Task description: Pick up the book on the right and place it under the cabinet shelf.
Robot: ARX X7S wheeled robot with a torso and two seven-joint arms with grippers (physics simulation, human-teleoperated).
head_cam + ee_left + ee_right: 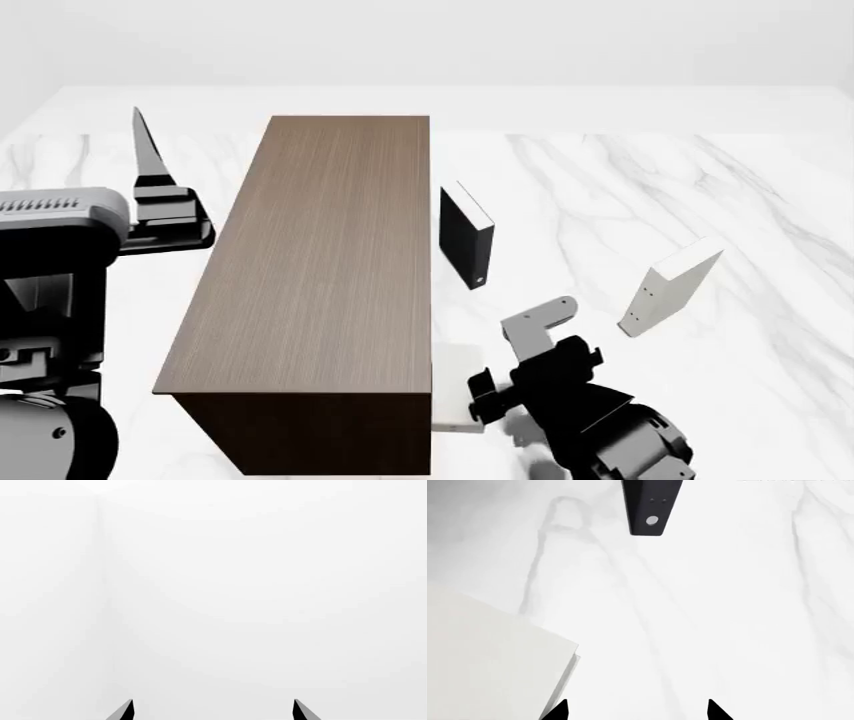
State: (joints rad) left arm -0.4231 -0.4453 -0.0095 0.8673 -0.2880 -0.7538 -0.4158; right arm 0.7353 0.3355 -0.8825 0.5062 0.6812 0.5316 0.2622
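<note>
Right gripper (514,372) open, holding nothing, low over marble floor (747,200). The book (667,288) lies flat, just inboard of it. Cabinet just beyond the book. Left gripper (212,711) open, facing blank white.

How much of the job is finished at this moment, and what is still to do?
The book has been brought to the cabinet. The white book lies flat on the marble floor at the cabinet's edge. The right hand is open and empty, near the book beside the cabinet. The left hand is open, facing blank white. Only pushing the book the rest of the way under the cabinet remains.
</note>
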